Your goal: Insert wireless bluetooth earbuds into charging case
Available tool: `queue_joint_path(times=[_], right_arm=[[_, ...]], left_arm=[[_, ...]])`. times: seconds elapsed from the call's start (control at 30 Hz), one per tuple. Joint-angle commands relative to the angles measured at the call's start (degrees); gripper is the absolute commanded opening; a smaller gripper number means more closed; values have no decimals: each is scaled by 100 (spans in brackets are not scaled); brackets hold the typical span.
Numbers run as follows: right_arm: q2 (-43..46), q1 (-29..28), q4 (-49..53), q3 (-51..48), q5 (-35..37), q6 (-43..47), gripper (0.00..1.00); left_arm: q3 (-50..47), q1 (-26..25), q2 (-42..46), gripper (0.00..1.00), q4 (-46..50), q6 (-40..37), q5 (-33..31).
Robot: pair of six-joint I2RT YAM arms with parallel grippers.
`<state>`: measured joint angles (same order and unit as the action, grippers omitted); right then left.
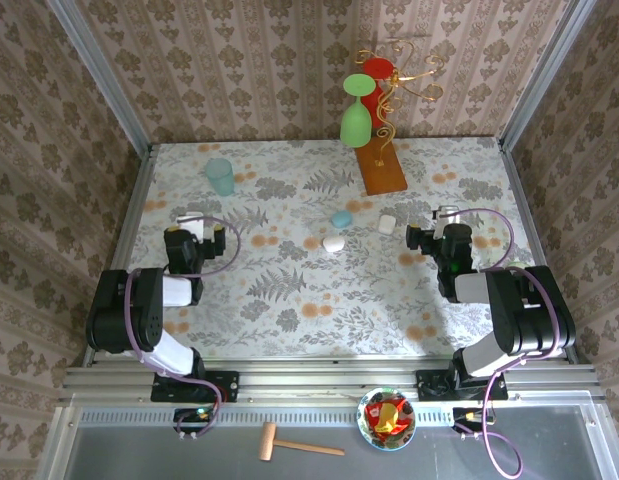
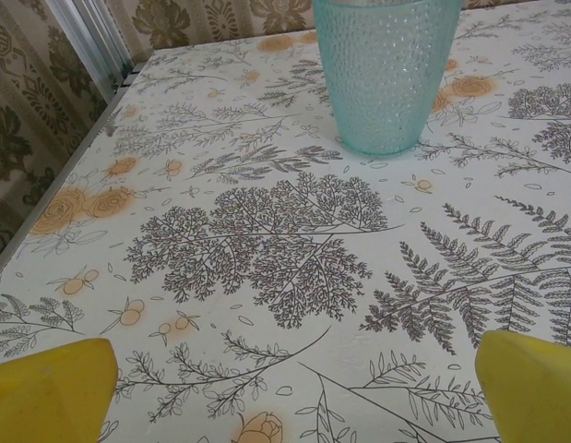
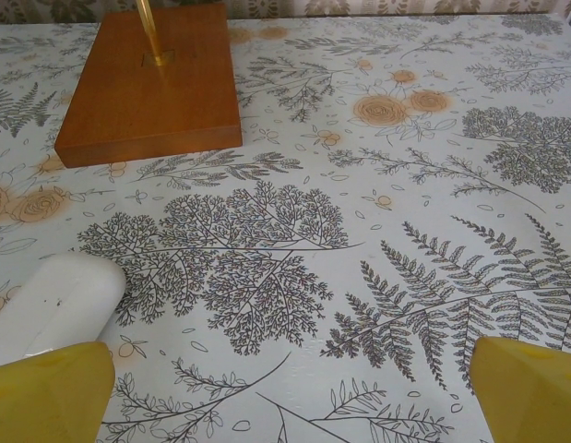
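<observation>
Top external: blue case (image 1: 341, 218), table (image 1: 289, 330) centre

Tumbler (image 1: 220, 176) blocks far left; wooden stand (image 1: 380, 168) far centre; open tabletop (image 1: 289, 320) nearer.

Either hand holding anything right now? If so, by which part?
Nothing is held. The left hand and right hand are both open and empty.

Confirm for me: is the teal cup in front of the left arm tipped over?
No, the teal cup stands upright, its narrow base flat on the table.
</observation>
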<state>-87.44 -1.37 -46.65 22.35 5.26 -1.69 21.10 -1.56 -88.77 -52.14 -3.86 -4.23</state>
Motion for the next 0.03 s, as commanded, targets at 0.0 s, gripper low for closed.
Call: queue_joint_path(times=[0.0], right_arm=[[-29, 14, -243, 99, -70, -16, 100]], left_arm=[[121, -22, -27, 100, -68, -16, 89]])
